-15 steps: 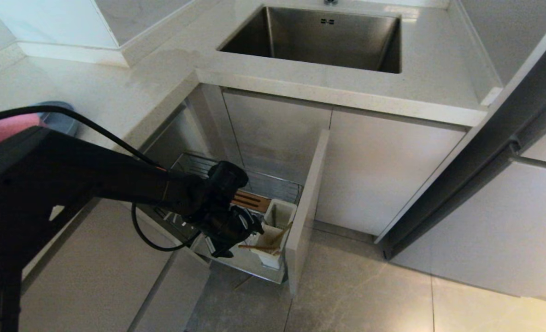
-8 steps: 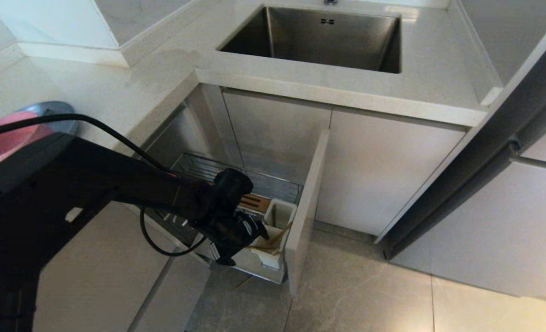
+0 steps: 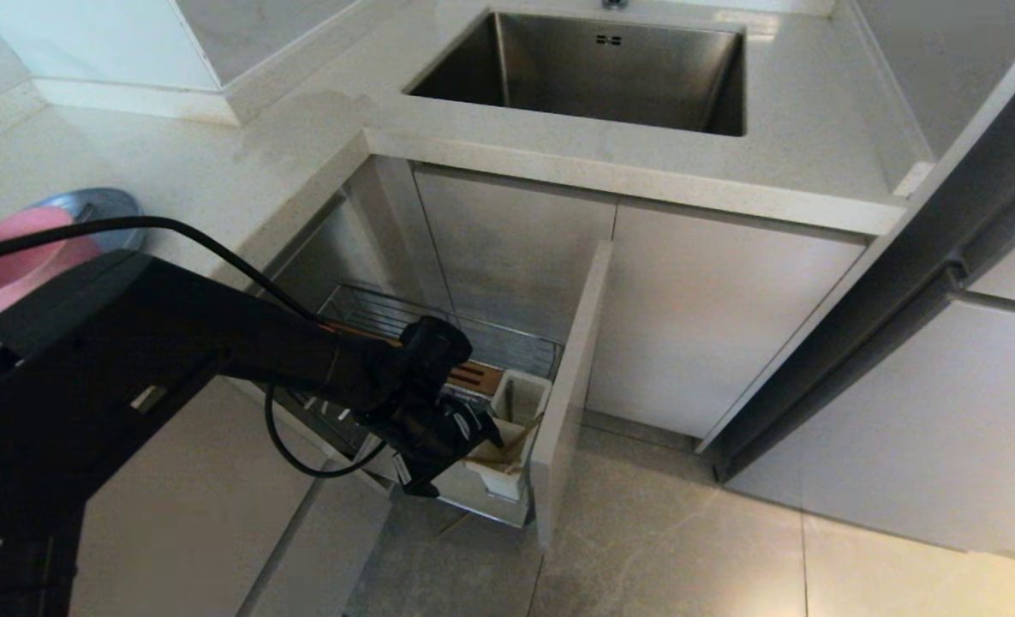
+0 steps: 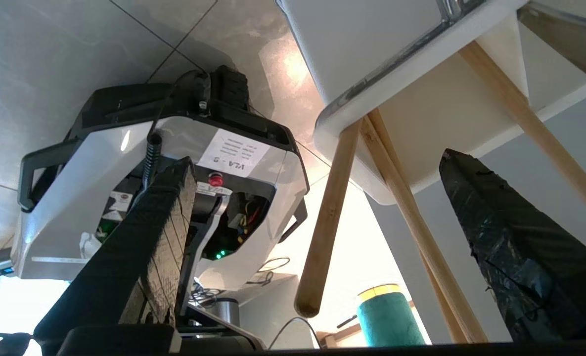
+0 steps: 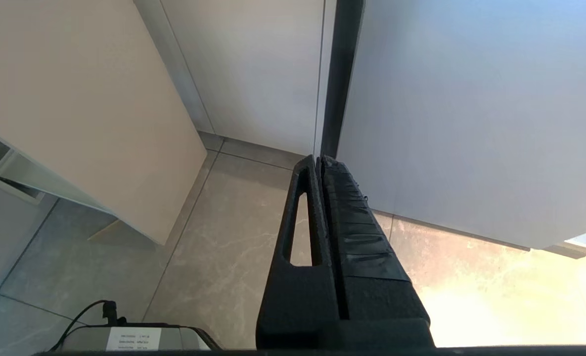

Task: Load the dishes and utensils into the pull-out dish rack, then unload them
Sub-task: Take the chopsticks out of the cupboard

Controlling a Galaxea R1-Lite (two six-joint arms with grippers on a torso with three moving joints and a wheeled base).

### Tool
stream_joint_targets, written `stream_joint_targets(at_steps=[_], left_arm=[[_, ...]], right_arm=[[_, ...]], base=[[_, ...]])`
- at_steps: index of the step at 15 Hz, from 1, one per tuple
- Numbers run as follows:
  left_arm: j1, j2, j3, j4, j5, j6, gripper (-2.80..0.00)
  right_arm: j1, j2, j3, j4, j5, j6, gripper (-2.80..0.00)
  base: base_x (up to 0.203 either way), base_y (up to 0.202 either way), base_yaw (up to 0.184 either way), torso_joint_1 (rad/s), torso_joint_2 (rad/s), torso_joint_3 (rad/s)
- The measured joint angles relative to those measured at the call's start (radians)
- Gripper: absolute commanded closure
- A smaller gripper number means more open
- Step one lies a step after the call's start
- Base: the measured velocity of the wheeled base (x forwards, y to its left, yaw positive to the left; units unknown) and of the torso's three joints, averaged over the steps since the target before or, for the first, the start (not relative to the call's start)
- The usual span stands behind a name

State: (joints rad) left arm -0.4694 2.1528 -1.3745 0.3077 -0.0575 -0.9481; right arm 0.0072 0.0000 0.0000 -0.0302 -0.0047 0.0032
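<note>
The pull-out dish rack [image 3: 438, 321] stands drawn out under the counter, its beige front panel [image 3: 571, 386] towards the floor. My left gripper [image 3: 473, 433] hangs low at the rack's front, next to the white utensil cup [image 3: 520, 403]. In the left wrist view the gripper [image 4: 316, 157] is open. The wooden chopsticks [image 4: 322, 232] lean out of the cup [image 4: 421, 74], loose between the black fingers [image 4: 159, 222]. The pink bowl [image 3: 10, 266] sits on the light-blue plate [image 3: 113, 210] on the counter at far left. My right gripper [image 5: 320, 159] is shut and parked over the floor.
The steel sink [image 3: 593, 68] is set in the counter behind the rack. A brown slotted wooden strip [image 3: 477, 374] lies in the rack. A shut cabinet door [image 3: 901, 300] stands to the right. My own base [image 4: 149, 163] and a teal cylinder [image 4: 386, 316] show below the left gripper.
The left gripper has opened wider and let go of the chopsticks, which now lean in the cup. The forearm has sunk a little, uncovering the bowl and plate.
</note>
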Motion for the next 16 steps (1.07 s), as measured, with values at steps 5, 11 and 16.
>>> stream_joint_targets(at_steps=[5, 11, 16], left_arm=[[0.001, 0.000, -0.001, -0.001, 0.014, 0.003, 0.00], [-0.001, -0.005, -0.002, -0.002, 0.012, 0.003, 0.00], [-0.001, -0.014, -0.001, 0.001, 0.017, 0.003, 0.00]], right_arm=[[0.000, 0.000, 0.000, 0.000, 0.000, 0.000, 0.00], [0.001, 0.000, 0.000, -0.001, 0.000, 0.000, 0.00], [0.000, 0.000, 0.000, 0.000, 0.000, 0.000, 0.00]], base=[[0.000, 0.000, 0.000, 0.000, 0.00, 0.000], [0.000, 0.000, 0.000, 0.000, 0.00, 0.000], [0.000, 0.000, 0.000, 0.000, 0.00, 0.000]])
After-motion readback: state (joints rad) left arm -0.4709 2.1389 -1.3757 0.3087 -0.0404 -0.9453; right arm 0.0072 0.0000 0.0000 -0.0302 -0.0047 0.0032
